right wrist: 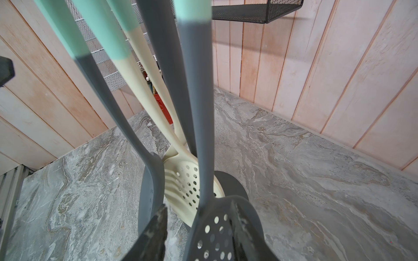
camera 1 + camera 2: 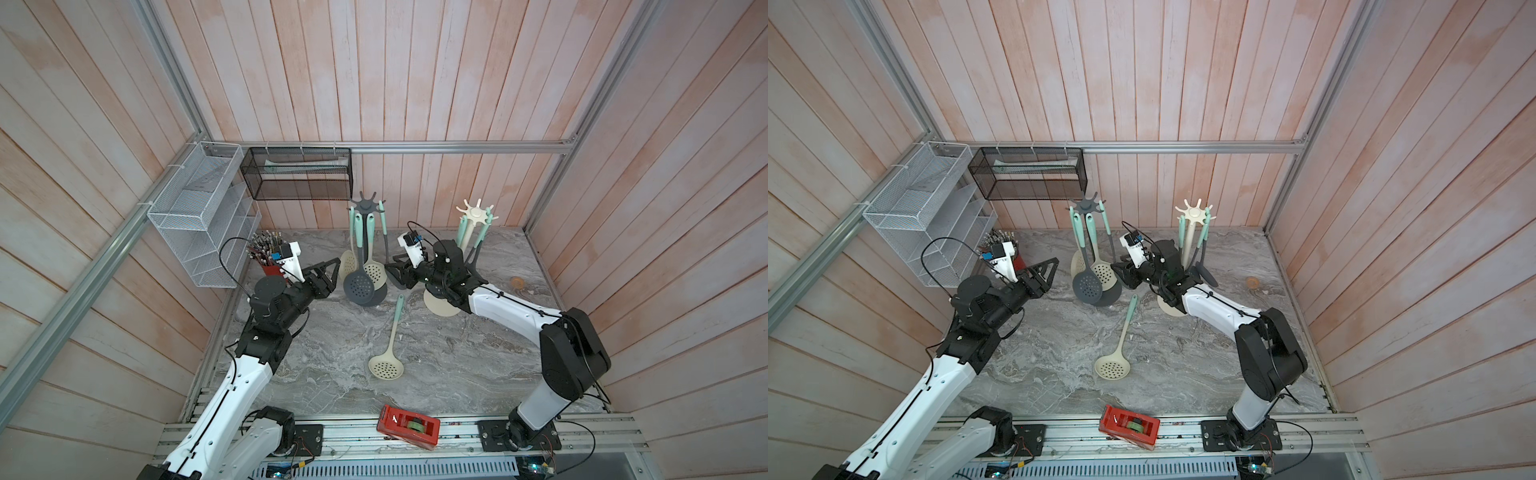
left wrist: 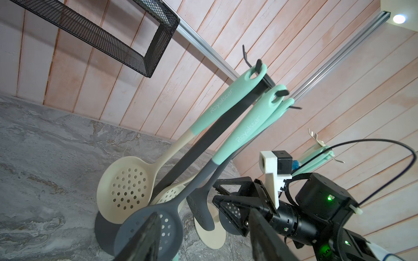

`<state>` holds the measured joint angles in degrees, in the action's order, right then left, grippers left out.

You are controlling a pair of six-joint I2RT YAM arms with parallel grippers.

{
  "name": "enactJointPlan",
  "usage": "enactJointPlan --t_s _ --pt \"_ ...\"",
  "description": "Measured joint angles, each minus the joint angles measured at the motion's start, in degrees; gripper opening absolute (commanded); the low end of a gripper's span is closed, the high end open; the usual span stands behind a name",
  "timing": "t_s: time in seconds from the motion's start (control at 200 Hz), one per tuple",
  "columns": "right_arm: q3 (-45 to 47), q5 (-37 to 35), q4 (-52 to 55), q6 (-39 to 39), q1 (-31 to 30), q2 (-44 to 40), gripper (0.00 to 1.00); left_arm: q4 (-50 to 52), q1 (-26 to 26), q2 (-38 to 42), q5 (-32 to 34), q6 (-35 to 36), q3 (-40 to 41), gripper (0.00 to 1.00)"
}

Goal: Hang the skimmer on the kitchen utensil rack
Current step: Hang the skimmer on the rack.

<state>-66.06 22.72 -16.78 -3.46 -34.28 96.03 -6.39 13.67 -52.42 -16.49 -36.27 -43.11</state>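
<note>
Marble top [image 1: 316,180]: cream perforated skimmer [image 1: 204,185], mint handle.

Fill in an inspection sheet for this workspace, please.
Surface: marble table, no spills seen.
Job's things: cream skimmer lies flat mid-table; grey rack holds four hung skimmers; cream rack holds utensils.
Clutter: tape dispenser on front rail; pen cup at left; brown disc at right.
Grippers: left gripper open, empty, beside grey rack; right gripper open around a hung grey skimmer's bowl.
Cables: black loop at each wrist, none seen snagged.
Surroundings: wood walls; white organiser and black basket on frame.
</note>
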Motion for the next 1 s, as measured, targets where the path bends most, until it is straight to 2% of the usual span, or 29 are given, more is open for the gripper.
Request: enactJointPlan --t_s 0.405,0.715,0.835,1.0 --pt "-2.9 -3.3 0.3 -3.0 1.0 2.6 0.47 -0.5 0.0 0.0 -0.4 -0.2 0.1 0.62" --pt "-4.2 -3.3 0.5 -5.2 2.0 4.0 0.47 -0.8 0.0 0.1 -0.6 -0.4 0.7 0.63" --pt "-2.0 -2.9 0.5 -6.1 2.0 1.5 0.47 -0.9 -0.1 0.1 -0.6 -0.4 1.0 0.62" --pt "3.5 -1.3 1.0 -7.9 1.9 -6.7 0.48 -1.0 -0.1 0.1 -0.6 -0.4 1.0 0.63"
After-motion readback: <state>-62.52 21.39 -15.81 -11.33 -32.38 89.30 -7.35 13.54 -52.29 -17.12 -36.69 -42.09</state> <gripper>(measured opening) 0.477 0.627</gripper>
